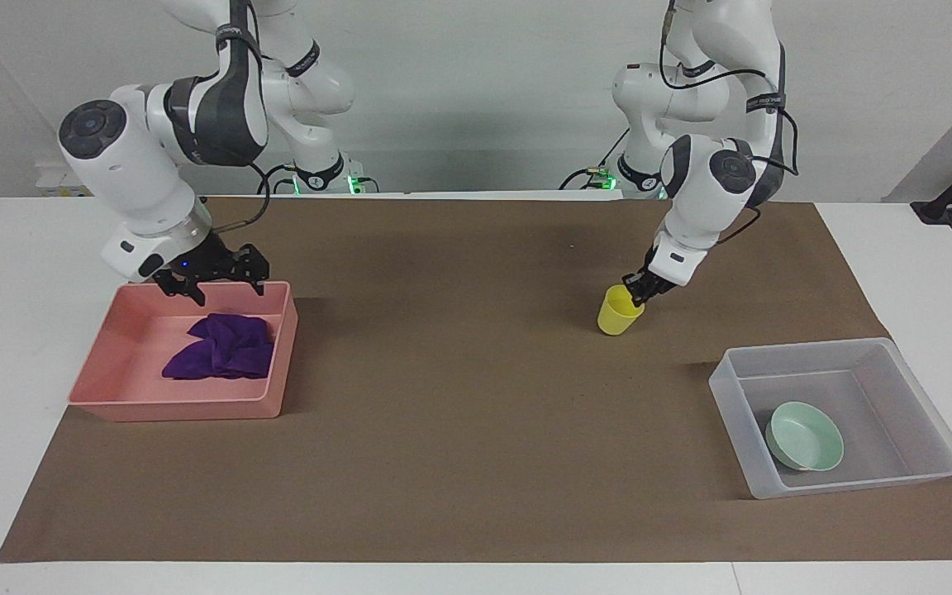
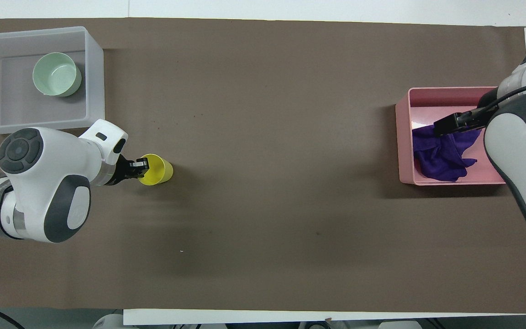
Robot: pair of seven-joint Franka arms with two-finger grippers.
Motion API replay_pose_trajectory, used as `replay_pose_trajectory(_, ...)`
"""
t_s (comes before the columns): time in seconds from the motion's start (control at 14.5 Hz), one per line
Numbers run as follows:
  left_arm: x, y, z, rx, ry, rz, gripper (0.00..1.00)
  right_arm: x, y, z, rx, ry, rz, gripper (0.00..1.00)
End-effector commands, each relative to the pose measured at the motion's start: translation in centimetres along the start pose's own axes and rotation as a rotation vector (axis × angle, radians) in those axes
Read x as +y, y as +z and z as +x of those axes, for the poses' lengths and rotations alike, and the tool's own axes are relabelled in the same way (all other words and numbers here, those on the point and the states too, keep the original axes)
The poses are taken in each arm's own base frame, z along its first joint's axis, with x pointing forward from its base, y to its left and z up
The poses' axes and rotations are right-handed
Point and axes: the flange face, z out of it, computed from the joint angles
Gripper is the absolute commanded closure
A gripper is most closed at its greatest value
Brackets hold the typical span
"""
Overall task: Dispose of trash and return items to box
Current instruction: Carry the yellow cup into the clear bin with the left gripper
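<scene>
The purple cloth (image 1: 220,347) lies loose in the salmon-pink tray (image 1: 178,406); it also shows in the overhead view (image 2: 441,153). My right gripper (image 1: 216,289) is open and empty, raised just above the cloth over the middle of the tray. The yellow cup (image 1: 618,314) stands tilted on the brown mat. My left gripper (image 1: 635,292) is shut on the cup's rim (image 2: 155,169). The mint-green bowl (image 1: 804,435) rests in the clear-grey box (image 1: 732,384) at the left arm's end, farther from the robots than the cup.
A brown mat (image 1: 459,397) covers the table between the pink tray (image 2: 402,137) and the clear box (image 2: 95,68). White table shows at both ends.
</scene>
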Motion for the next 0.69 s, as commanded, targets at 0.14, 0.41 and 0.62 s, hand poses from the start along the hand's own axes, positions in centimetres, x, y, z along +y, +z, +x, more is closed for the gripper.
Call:
replay_pose_trajectory(0.14,0.0,-10.9,9.1,0.06,-0.079,-0.041,1.0,-1.6,-5.3,-1.1,-0.034,0.021,0.018,0.01)
replay_pose_trajectory(0.41,-9.7,-16.4,21.5,0.175,-0.234,0.02,1.0,-2.2,-8.2,-3.9,-0.054,0.084,0.015,0.01)
replay_pose_trajectory(0.62,-16.3,-13.2,27.3,0.269,-0.303,0.034,1.0,-2.7,-9.3,-5.0,-0.054,0.082,0.018,0.01)
